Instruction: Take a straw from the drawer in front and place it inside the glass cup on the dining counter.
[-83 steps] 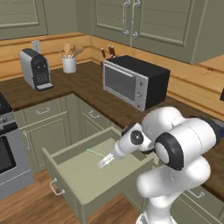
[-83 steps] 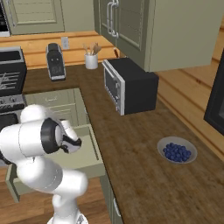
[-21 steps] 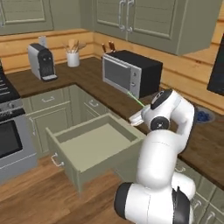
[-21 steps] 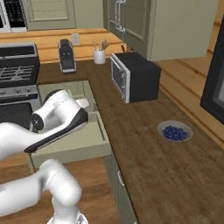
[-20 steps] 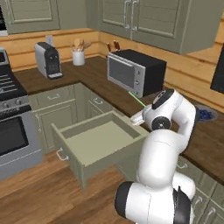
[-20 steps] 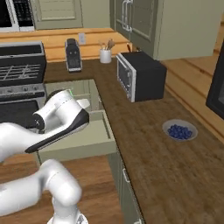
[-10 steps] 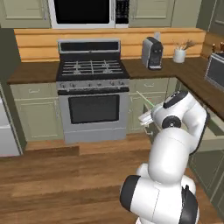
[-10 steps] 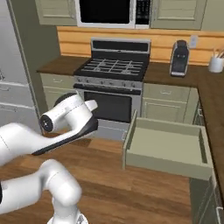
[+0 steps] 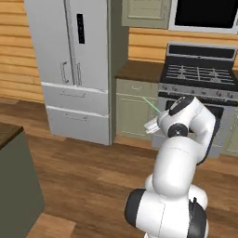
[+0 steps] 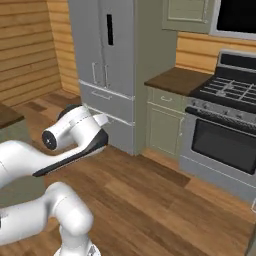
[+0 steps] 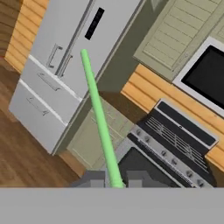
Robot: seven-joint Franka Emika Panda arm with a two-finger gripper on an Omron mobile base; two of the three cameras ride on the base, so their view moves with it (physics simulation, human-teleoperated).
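Left base view: the gripper (image 9: 152, 124) is clamped on the straw (image 9: 150, 105), held in mid-air before the gas range (image 9: 201, 79); a refrigerator (image 9: 76, 69) stands to its left. Right base view: refrigerator (image 10: 112, 65), base cabinet (image 10: 166, 127) and oven door (image 10: 225, 147) line the wall. Hand view: the straw (image 11: 99, 118) rises slantwise from between the fingers, crossing the refrigerator front.
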